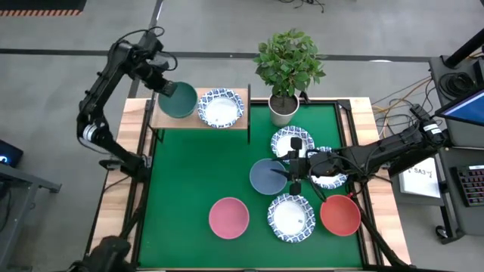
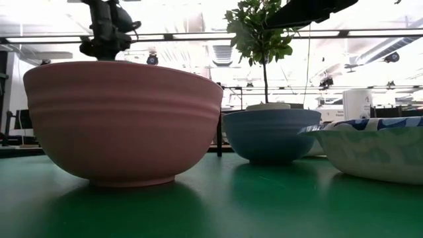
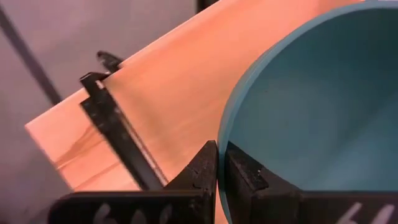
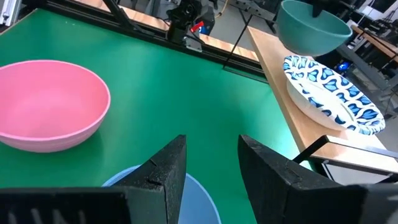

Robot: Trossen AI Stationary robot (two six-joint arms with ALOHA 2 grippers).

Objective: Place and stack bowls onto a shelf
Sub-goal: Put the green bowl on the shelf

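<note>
Over on the left, the left gripper [image 1: 168,87] has its fingers [image 3: 205,168] clamped on the rim of the dark green bowl [image 1: 179,100], one finger inside and one outside. It holds the bowl over the left half of the shelf [image 1: 242,125], the light-wood board at the back-left edge of the green counter [image 1: 189,181]; from the right wrist view the bowl looks lifted just clear of the wood. Beside it, on the shelf's right half, sits a white bowl with a blue patterned rim [image 1: 221,107].

Moving right along the back edge, a leafy plant in a pale pot [image 1: 284,106] stands just past the shelf.

Nearer the front, the pink bowl [image 1: 228,217] rests alone on the green. To its right, the grey-blue bowl [image 1: 268,176] sits mid-counter, with the right gripper [image 1: 292,172] over its right edge, fingers [image 4: 165,171] apart and holding nothing. Behind that is a second patterned bowl [image 1: 291,141], and a third [image 1: 329,172] lies partly under the right arm. In front sits a fourth patterned bowl [image 1: 290,217], and the red bowl [image 1: 339,215] is just beside it, farthest right.
</note>
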